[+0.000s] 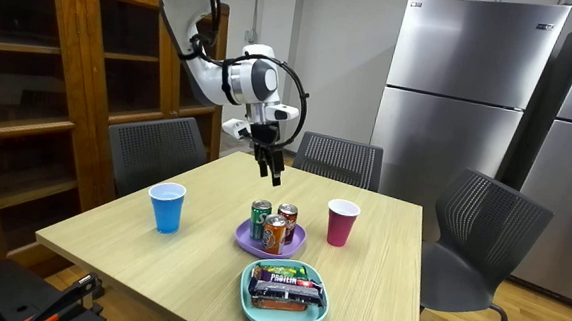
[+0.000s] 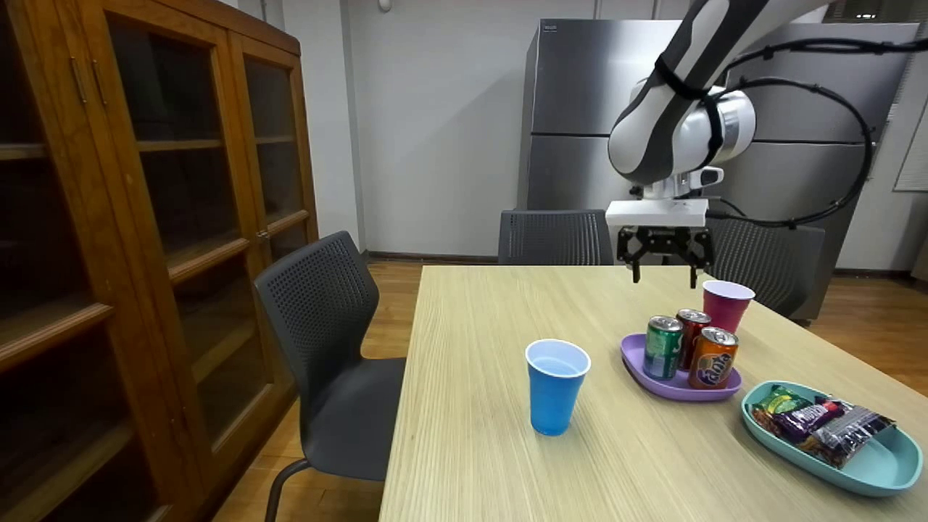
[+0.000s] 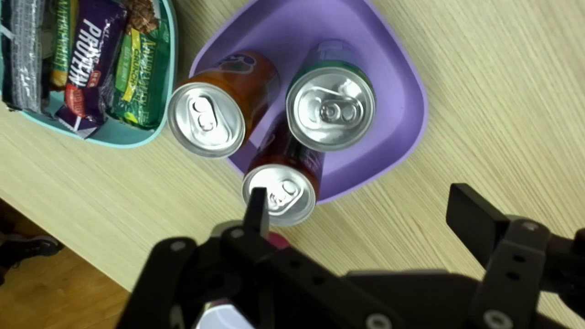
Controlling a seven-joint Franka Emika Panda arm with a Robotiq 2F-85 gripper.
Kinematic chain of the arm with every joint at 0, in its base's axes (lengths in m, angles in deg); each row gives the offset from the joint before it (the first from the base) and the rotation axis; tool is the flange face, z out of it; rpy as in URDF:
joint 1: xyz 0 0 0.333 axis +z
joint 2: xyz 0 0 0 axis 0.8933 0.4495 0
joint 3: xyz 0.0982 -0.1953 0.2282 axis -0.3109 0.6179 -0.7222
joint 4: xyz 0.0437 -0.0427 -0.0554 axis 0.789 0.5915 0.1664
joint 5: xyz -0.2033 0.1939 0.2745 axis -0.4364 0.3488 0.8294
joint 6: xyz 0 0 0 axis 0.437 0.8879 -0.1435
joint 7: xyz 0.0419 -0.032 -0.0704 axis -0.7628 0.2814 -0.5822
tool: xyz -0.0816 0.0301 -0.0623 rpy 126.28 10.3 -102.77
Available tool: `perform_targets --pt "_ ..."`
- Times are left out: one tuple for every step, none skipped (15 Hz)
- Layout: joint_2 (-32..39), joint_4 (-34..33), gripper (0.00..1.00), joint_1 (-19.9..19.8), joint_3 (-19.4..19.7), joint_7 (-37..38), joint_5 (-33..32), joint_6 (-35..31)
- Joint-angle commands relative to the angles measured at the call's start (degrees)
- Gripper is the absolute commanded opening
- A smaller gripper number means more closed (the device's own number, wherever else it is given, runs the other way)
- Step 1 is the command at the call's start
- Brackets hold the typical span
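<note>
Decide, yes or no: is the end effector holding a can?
No: in an exterior view, the end effector hangs with its jaws wide apart and nothing between them.

– What finish do the cans [image 3: 331, 109] have?
– Shiny bare metal on top, glossy print down the sides.
– And the trays [image 3: 395, 123]?
– Smooth plastic with a soft sheen.
– The wrappers [image 3: 93, 55]?
– Crinkled, glossy film.
– The cups [image 2: 554, 399]?
– Smooth plastic as well.
– How does the table [image 1: 184, 263] look?
– Like fine-grained wood, rather matt.
– And the jaws?
– Dull, matt, hard-looking.
– And beyond the table?
– The refrigerators [image 1: 442, 148] are satiny metal; the cabinet [image 1: 68, 32] is varnished wood with glossy glass panes [image 1: 129, 29].
</note>
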Motion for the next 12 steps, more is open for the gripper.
perform_targets --pt "-7.45 2.22 1.00 -1.14 -2.00 -1.79 -1.15 2.99" --pt "-8.53 2.19 1.00 -1.55 -2.72 -2.75 -0.82 3.29" --pt "-9.50 2.30 1.00 -2.06 -3.62 -4.28 -0.35 3.69" --pt "-10.34 2.47 1.00 -2.77 -4.73 -6.68 0.25 3.86" --pt "-7.13 0.24 1.00 -2.16 -3.58 -2.58 -0.98 2.65" --pt "-7.97 0.43 1.00 -2.42 -4.23 -3.62 -0.88 2.93" --pt "-8.48 0.63 1.00 -2.58 -4.57 -4.15 -0.83 3.02" --pt "-8.72 0.85 1.00 -2.66 -4.72 -4.39 -0.81 3.03" --pt "-8.73 1.00 1.00 -2.72 -4.75 -4.53 -0.79 3.02" --pt "-8.73 1.16 1.00 -2.76 -4.77 -4.62 -0.79 3.02" --pt "-8.73 1.27 1.00 -2.79 -4.77 -4.67 -0.78 3.02" --pt "-8.73 1.32 1.00 -2.80 -4.78 -4.69 -0.78 3.02"
